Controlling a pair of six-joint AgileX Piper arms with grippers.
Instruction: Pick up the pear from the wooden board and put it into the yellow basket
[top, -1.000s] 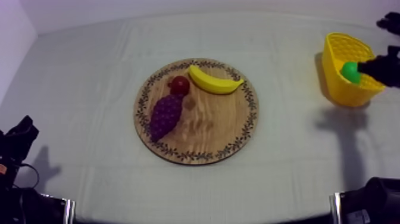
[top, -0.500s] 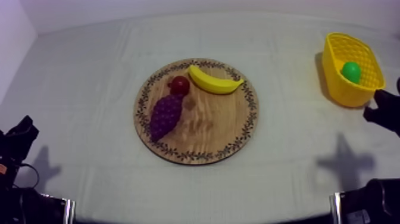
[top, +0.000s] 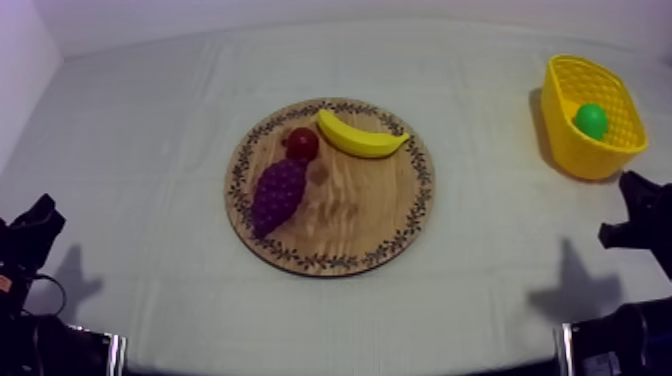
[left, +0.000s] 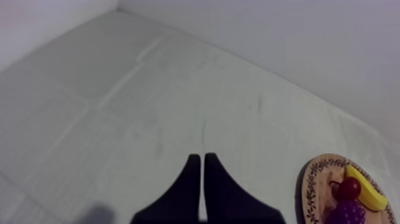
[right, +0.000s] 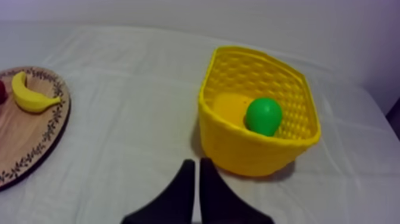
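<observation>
While the grey-white table (top: 150, 130) spreads widest, the round wooden board (top: 370, 220) sits at its middle and the yellow basket (top: 592, 160) stands well apart from it, near the right side. On the board lie the banana (top: 360, 138) along the far rim and the bunch of grapes (top: 277, 195) toward the left; the green pear (top: 591, 120) rests inside the basket, and the small red fruit (top: 302, 142) sits between banana and grapes. Both tools are narrow, fingers pressed together on nothing: the right gripper (right: 195, 162) points at the basket from just in front of it, and the left gripper (left: 201, 158) is over bare cloth, off to the side of the board.
</observation>
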